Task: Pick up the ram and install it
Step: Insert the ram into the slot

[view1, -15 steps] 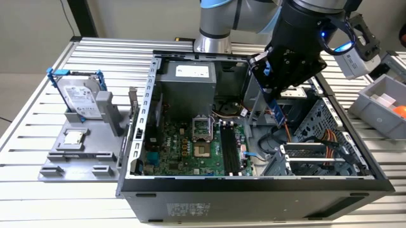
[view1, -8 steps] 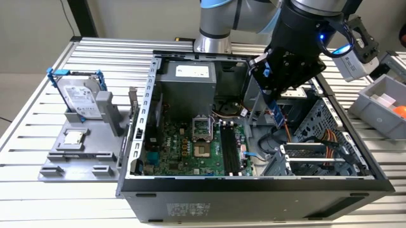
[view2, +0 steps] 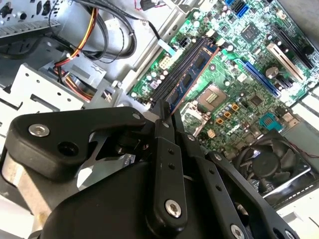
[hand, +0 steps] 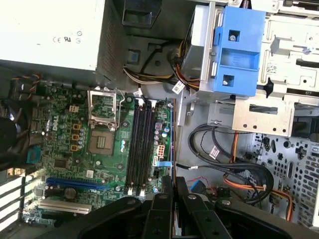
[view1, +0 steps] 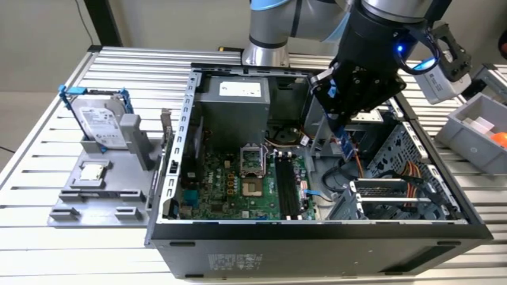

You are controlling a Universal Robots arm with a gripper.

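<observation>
My gripper (view1: 341, 126) hangs over the open computer case, above its right half in the exterior view. It is shut on the ram (view1: 346, 147), a thin blue-green stick pointing down from the fingertips. In the first wrist view the ram (view2: 192, 74) (hand: 172, 142) shows edge-on, in the second its broad face, running out from between the gripper's (view2: 164, 108) (hand: 173, 183) closed black fingers. The black memory slots (view1: 287, 184) (hand: 139, 144) (view2: 172, 79) lie on the green motherboard (view1: 230, 178), beside and below the held stick. The ram is still clear of the slots.
The case wall (view1: 317, 228) rings the motherboard. A power supply (view1: 237, 89) sits at the back, a drive cage with a blue bracket (hand: 238, 47) and cables (hand: 239, 172) beside the slots. A hard drive (view1: 99, 122) stands on a grey fixture (view1: 79, 205); grey bins (view1: 475, 133) sit at the exterior view's right.
</observation>
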